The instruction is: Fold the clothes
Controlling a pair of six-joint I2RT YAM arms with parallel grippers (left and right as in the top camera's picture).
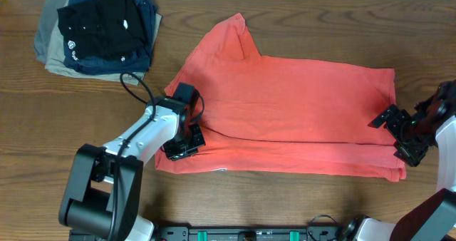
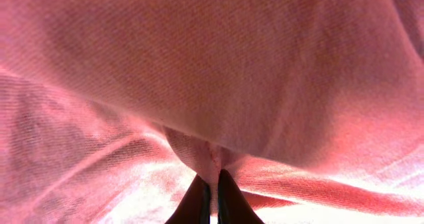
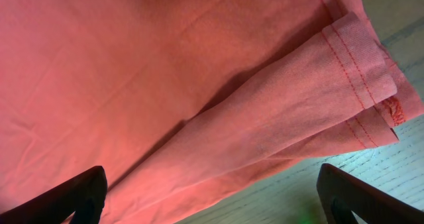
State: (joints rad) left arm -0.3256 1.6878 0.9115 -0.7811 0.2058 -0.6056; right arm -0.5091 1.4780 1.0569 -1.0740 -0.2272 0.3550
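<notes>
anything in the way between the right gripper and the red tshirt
Nothing visible does. The open right gripper sits above the T-shirt, near its right edge. The left gripper is shut on the fabric.

There is one coral-red T-shirt point(image 1: 299, 113) on one wooden table point(image 1: 43, 127). One stack holds three folded garments: one khaki garment point(image 1: 48, 38), one navy garment point(image 1: 144, 14) and one black garment point(image 1: 92, 23). Two grippers show: the left gripper point(image 1: 191, 135) and the right gripper point(image 1: 396, 135).
</notes>
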